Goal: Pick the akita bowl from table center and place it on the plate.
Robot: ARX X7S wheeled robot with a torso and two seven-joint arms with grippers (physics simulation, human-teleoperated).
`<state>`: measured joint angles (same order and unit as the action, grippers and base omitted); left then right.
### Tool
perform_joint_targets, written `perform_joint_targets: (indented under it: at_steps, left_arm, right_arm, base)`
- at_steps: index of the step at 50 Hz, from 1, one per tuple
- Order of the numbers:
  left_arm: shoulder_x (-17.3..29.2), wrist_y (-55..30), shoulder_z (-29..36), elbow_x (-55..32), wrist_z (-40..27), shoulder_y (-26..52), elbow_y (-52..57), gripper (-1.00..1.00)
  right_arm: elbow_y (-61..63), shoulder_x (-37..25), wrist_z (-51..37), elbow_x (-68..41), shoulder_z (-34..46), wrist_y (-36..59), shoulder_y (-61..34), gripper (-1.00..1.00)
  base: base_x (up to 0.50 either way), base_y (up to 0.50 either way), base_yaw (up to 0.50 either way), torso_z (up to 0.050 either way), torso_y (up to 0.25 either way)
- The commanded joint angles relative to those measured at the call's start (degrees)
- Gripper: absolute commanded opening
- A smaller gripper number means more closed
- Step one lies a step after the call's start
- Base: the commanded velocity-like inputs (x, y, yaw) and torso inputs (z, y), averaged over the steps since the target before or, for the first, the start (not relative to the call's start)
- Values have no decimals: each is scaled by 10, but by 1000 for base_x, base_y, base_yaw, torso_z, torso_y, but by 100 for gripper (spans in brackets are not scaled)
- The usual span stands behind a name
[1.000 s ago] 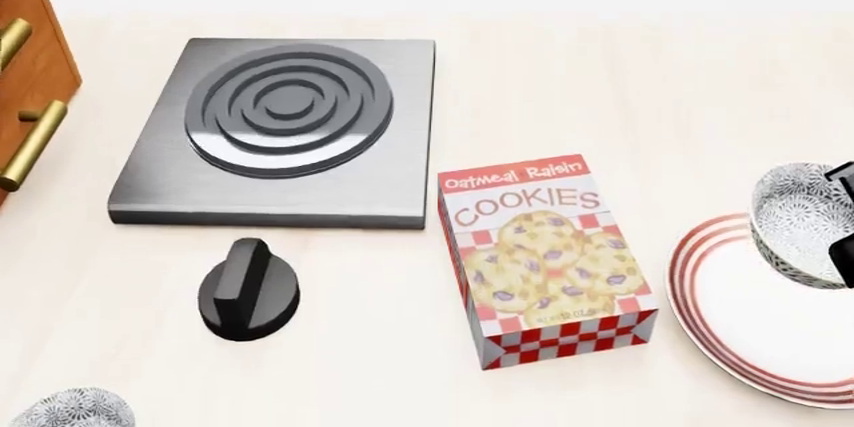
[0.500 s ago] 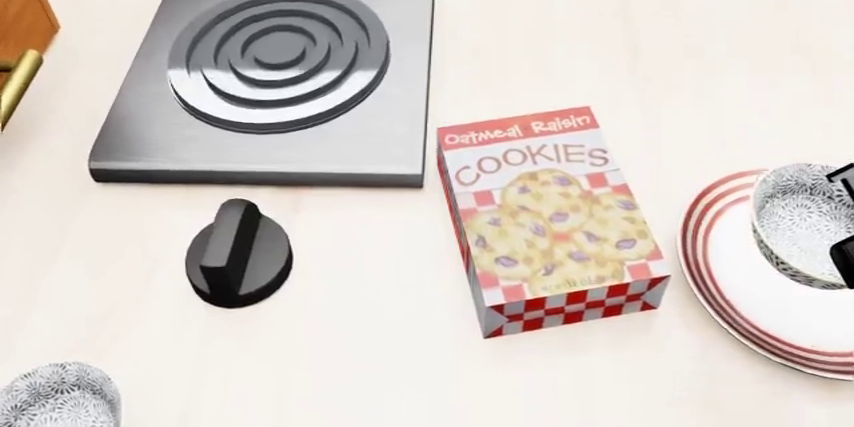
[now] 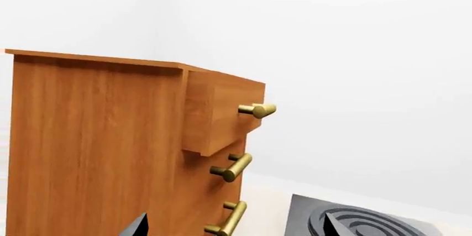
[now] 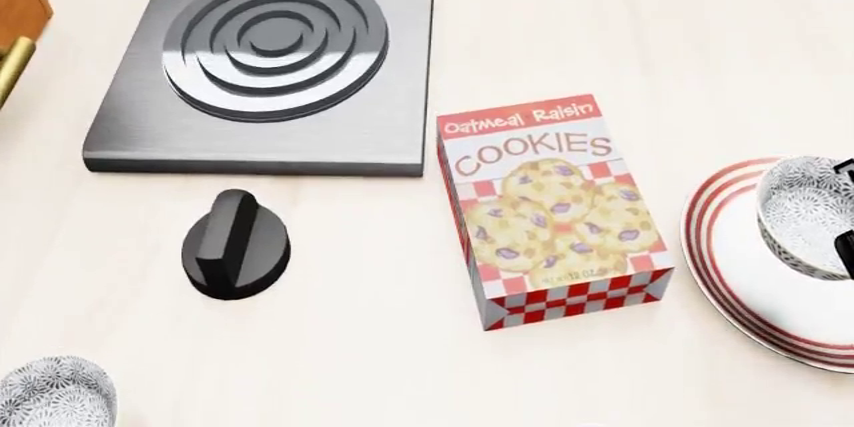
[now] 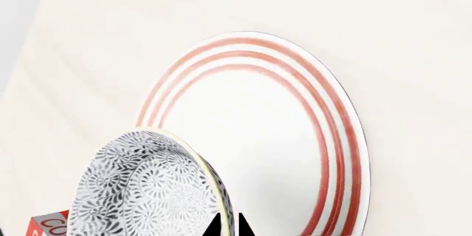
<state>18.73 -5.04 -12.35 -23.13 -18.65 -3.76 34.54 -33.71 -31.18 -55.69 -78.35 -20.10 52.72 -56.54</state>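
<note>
One akita bowl [image 4: 809, 214] is pinched at its rim by our right gripper [image 5: 227, 228], hanging tilted over the plate [image 4: 747, 277]'s near-left rim, not yet seated. We should centre it over the white middle, level it, lower until it touches, then release. Left gripper [image 3: 232, 227]: spread apart, idle by the wooden drawer unit [image 3: 110, 147].

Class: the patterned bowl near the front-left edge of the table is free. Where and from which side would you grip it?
Take the second bowl by its thin rim, coming straight down: it sits upright and open, so one finger can go inside the wall and one outside. Its body looks too wide to span.
</note>
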Motion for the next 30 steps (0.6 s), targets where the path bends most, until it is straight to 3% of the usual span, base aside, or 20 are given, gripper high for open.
perform_joint_targets:
  at_steps: [1,6,12,24,30]
  left_arm:
    - [3,-2,-1,-3,-4,-1,4,100]
    - [3,12,2,3,2,-5,4,100]
    - [2,16,0,-1,2,-7,4,100]
    - [4,19,5,12,-2,-9,2,100]
    - [5,13,4,-1,-2,-8,1,100]
  right_arm:
    - [-40,-1,31,22,13,-27,-29,-100]
    - [-53,-2,35,28,15,-35,-38,-100]
    - [-58,-3,35,31,16,-40,-46,-100]
    - [-62,-7,37,33,14,-48,-54,-100]
    - [-60,-8,37,32,11,-51,-53,-100]
  base:
    - [0,0,0,0,0]
    - [0,0,0,0,0]
    - [0,0,0,0,-241]
    - [0,0,0,0,0]
    - [0,0,0,0,-124]
